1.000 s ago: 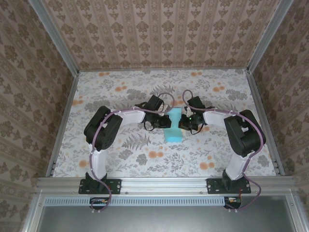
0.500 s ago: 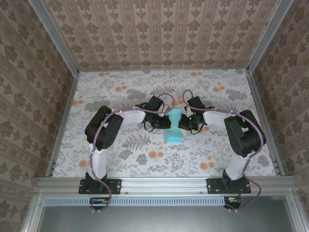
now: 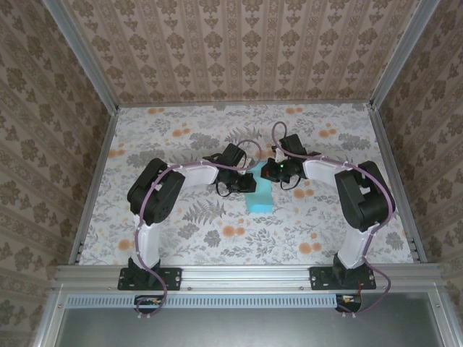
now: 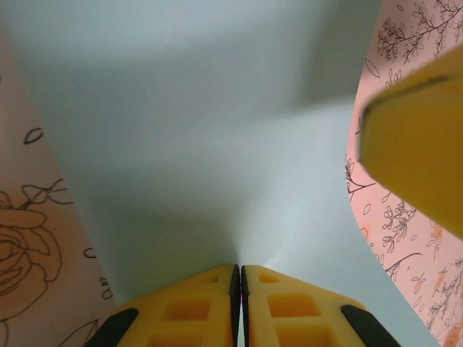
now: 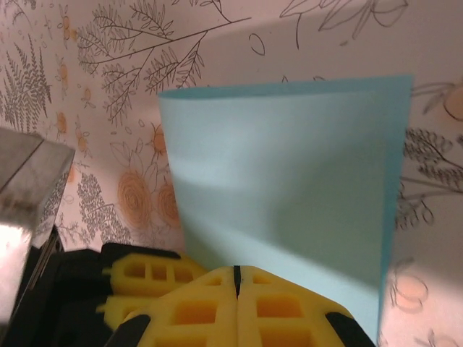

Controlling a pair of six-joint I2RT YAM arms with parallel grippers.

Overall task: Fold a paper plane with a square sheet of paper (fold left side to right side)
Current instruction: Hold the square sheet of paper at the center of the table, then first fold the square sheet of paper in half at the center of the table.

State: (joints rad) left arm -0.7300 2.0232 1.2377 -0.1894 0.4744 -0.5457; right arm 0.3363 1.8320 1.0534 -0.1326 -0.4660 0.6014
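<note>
Top view, paper: square sheet (image 3: 262,202) near the centre of the floral table (image 3: 181,137), bowed up between the arms rather than lying flat.
Top view, grippers: left gripper (image 3: 248,185) at the sheet's 9 o'clock edge, right gripper (image 3: 273,172) at its 1 o'clock corner, close together; jaws too small to read here.
Left wrist, grip: left gripper (image 4: 239,273) at 6 o'clock, fingers pressed together on the square sheet (image 4: 217,144), curving off toward 12 o'clock.
Right wrist, grip: right gripper (image 5: 236,275) at 6 o'clock, fingers shut tight, apparently nipping the near edge of the square sheet (image 5: 289,181); smooth panel spreading toward 12 o'clock.
Risk, slip: thin paper pulling out of either narrow pinch under opposing tugs.
Risk, skew: edges meeting off-square if carried across unevenly, giving a crooked crease.
Risk, crumple: bowed middle buckling if pressed down before alignment; possible tearing at the pinch points.
Risk, collision: fingers knocking together, being so near.
</note>
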